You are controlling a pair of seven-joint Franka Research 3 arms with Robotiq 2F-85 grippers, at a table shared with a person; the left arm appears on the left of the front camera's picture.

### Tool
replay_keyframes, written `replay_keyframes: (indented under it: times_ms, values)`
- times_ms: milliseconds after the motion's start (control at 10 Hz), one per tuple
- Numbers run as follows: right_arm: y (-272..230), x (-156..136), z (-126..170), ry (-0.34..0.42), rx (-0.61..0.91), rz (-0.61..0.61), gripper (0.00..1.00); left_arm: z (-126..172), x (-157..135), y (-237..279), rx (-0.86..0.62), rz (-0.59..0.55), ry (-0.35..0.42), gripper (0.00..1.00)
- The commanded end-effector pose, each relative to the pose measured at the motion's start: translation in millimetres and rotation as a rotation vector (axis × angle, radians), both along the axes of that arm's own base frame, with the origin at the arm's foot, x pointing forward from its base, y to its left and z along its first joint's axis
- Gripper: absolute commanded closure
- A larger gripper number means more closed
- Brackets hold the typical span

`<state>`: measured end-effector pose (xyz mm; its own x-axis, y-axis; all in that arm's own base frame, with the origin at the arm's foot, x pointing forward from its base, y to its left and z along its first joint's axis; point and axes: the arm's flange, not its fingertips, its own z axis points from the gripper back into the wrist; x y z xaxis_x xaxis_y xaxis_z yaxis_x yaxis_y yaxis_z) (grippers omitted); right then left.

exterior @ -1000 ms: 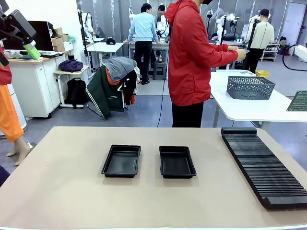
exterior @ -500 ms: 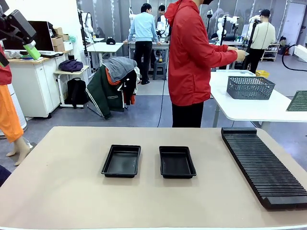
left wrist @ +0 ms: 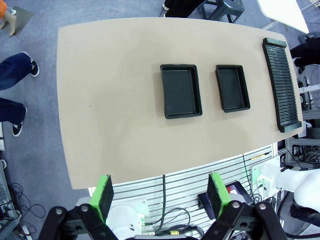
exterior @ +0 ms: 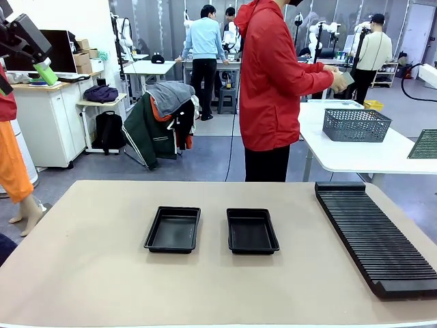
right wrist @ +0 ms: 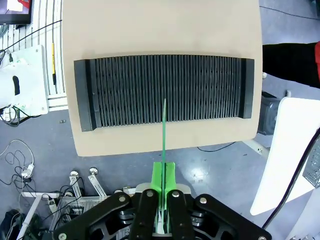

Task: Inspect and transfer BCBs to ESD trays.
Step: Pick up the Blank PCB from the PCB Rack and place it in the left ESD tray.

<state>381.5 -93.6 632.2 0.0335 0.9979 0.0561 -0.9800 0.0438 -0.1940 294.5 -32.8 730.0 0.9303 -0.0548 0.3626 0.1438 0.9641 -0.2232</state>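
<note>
Two empty black ESD trays (exterior: 172, 229) (exterior: 252, 231) lie side by side mid-table; from the left wrist view they are far below (left wrist: 181, 90) (left wrist: 232, 88). My left gripper (left wrist: 161, 195) hangs high over the table's near edge, its green pads wide apart and nothing between them; it also peeks in at the top left (exterior: 42, 67). My right gripper (right wrist: 164, 176) is shut on a thin BCB (right wrist: 164, 131), seen edge-on, high above the rack. A speckled green board (exterior: 425, 143) shows at the front view's right edge.
A long black slotted rack (exterior: 372, 236) (right wrist: 165, 90) runs along the table's right side. A person in a red jacket (exterior: 273, 82) stands at the far edge, turned towards a white table (exterior: 355, 154) bearing a grey wire-mesh basket (exterior: 356, 125), hands raised.
The person's hands have drawn in slightly and now hold a small pale thing. Both arms are still.
</note>
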Motion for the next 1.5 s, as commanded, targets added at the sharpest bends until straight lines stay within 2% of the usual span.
replay_keyframes:
  times_ms: [0,300,500,700,1000,1200,1400]
  values:
    - [11,1,0,0.016,0.050,-0.050,0.97,0,-1,0,0.000,0.001,0.000,0.00]
    - [60,-5,-6,0.103,0.210,-0.261,0.97,0,-1,0,0.000,0.001,0.000,0.00]
    - [104,-2,-19,0.207,0.311,-0.419,0.97,0,-1,0,0.000,0.001,0.000,0.00]
    - [141,-3,-46,0.332,0.397,-0.554,0.97,0,-1,0,0.000,0.001,0.000,0.00]
    - [200,-9,-90,0.494,0.608,-0.723,0.97,0,-1,0,0.000,0.001,0.000,0.00]
    - [237,-11,-117,0.531,0.694,-0.821,0.97,0,-1,0,0.000,0.001,0.000,0.00]
    - [274,-9,-145,0.602,0.825,-0.925,0.97,0,-1,0,0.000,0.001,0.000,0.00]
